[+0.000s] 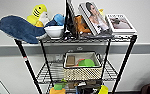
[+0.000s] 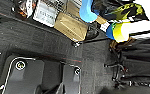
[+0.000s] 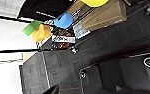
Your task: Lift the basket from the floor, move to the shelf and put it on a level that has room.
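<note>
Left gripper (image 2: 58, 89) and right gripper (image 3: 52, 89) each showed me just a dark tip at the edge of its wrist view, so I couldn't tell whether either was open or closed, and I saw nothing held in them. Both wrist cameras looked down on the floor (image 2: 41, 42), dark carpet, near the foot of the shelf (image 1: 123, 62), with a brown cardboard box (image 2: 71, 26) on the bottom tier close by. So I judged both arms were held well above the rack's base. Further out and up, the basket (image 1: 82, 73) was not on the carpet: it sat on the level (image 1: 44, 72), the second tier from the top, resting flat and upright on the wire grid. Its long axis ran across the rack, side to side in the head view, woven front wall facing me. It sat a bit right of the tier's middle, bare grid to its left, so the right arm looked marginally nearer, though that was my guess. Inside it I saw a green item (image 1: 87, 62) and a tan block (image 1: 71, 60). The top tier above was crowded: blue plush (image 1: 18, 28), white bowl (image 1: 54, 31), books (image 1: 96, 20). Key relation: basket ahead of both grippers, placed as the task wants by my read.
</note>
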You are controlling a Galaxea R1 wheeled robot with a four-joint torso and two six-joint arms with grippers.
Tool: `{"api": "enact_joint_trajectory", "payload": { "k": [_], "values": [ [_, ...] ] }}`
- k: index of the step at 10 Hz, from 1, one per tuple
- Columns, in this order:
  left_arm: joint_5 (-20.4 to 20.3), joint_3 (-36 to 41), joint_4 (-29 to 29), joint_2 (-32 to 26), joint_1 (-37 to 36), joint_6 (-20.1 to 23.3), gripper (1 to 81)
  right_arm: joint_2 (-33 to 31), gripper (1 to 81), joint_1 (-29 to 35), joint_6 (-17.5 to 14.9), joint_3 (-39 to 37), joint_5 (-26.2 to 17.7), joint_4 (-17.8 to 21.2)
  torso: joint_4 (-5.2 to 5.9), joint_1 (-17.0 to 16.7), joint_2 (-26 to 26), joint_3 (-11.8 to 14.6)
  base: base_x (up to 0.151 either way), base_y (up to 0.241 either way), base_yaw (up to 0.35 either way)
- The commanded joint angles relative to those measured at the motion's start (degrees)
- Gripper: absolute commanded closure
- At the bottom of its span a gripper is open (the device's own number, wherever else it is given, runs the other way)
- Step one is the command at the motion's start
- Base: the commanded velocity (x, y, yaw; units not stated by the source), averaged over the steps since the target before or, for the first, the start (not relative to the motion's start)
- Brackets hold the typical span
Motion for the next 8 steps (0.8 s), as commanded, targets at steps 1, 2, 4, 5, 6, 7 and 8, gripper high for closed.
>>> {"api": "enact_joint_trajectory", "payload": {
  "k": [1,2,4,5,6,7,8],
  "values": [
    [-2.54,-8.8,4.09,8.22,3.93,0.86,1.0,4.52,1.0,-2.57,0.03,-6.26,-1.45,-3.22,0.0,0.0,0.0,0.0,0.0,0.0,0.0],
    [-2.62,-10.91,4.09,10.25,5.24,1.3,1.0,5.94,1.0,-4.15,-0.05,-8.13,-1.36,-3.76,0.0,0.0,0.0,2.18,0.0,0.0,0.0],
    [-6.47,-15.73,5.31,14.37,9.89,2.18,1.0,9.7,1.0,-7.49,-0.05,-13.39,-0.04,-5.86,0.0,0.0,0.0,1.13,0.0,0.0,0.0],
    [-7.37,-18.2,6.02,16.05,11.74,2.27,1.0,11.65,1.0,-8.81,-0.14,-16.22,0.66,-6.48,0.0,-0.02,-0.02,2.05,0.0,0.0,0.0],
    [-7.46,-21.45,6.81,18.16,13.07,2.36,1.0,14.11,1.0,-9.96,-0.32,-19.21,0.66,-7.45,0.0,-0.09,-0.06,2.36,0.0,0.0,0.0],
    [-7.55,-24.58,7.77,20.42,14.3,2.36,1.0,16.37,1.0,-11.37,-0.58,-21.82,0.83,-9.1,0.0,-0.11,-0.09,2.45,0.0,0.0,0.0],
    [-8.07,-28.57,8.31,23.16,15.61,2.45,1.0,18.66,1.0,-13.03,-0.67,-24.71,1.45,-10.42,0.0,-0.13,-0.11,2.34,0.0,0.0,0.0]
  ]
}}
